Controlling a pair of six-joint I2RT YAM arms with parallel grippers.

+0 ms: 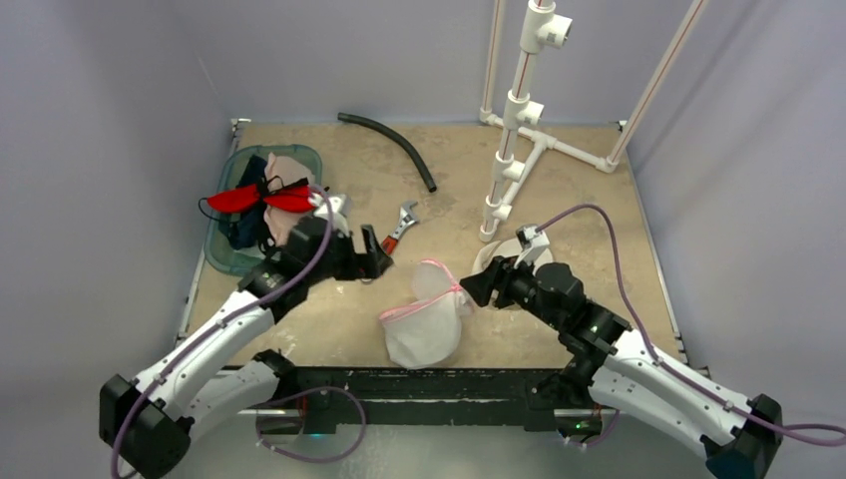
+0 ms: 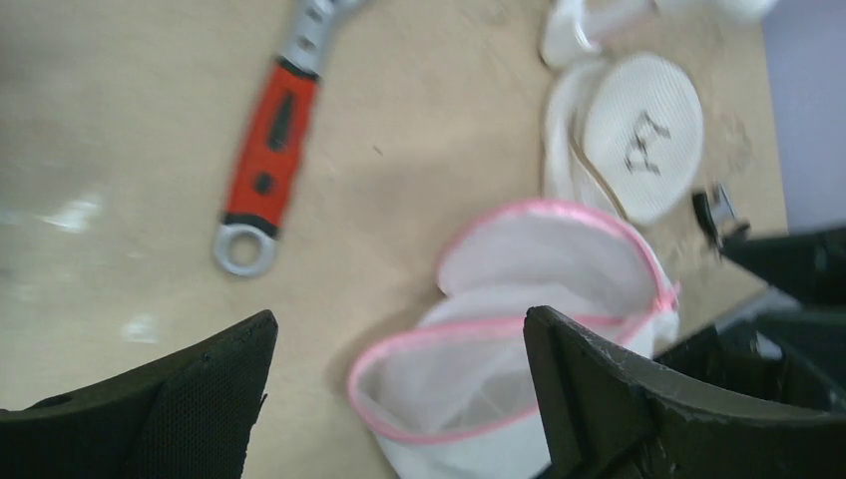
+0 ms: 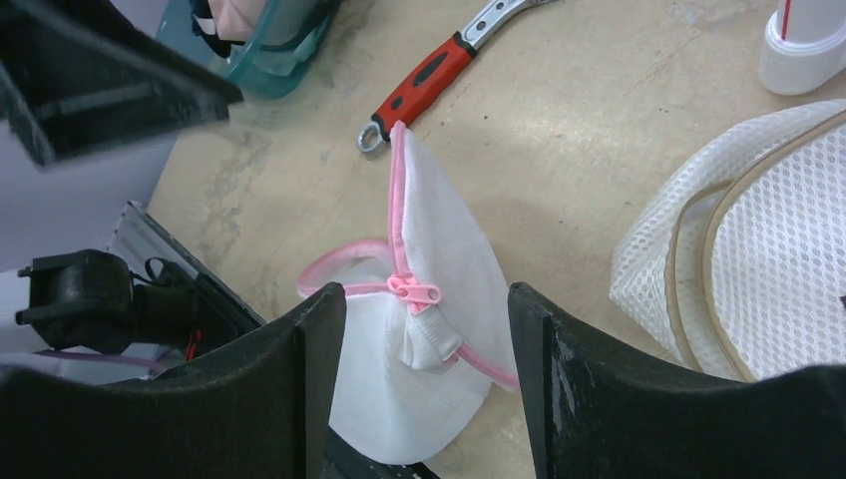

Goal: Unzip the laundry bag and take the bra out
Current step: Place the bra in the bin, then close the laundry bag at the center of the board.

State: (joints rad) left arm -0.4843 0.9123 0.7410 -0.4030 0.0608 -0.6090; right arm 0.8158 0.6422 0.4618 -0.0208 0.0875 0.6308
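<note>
Pink-edged bag unzipped, left pincer, right pincer parted

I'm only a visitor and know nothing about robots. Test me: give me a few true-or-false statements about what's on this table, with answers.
1. The pink-trimmed laundry bag is unzipped. True.
2. The red bra is inside that bag. False: it lies across the teal bin.
3. The left gripper holds the wrench. False: it is open and empty; the wrench lies on the table.
4. The right gripper has its jaws apart. True.
</note>
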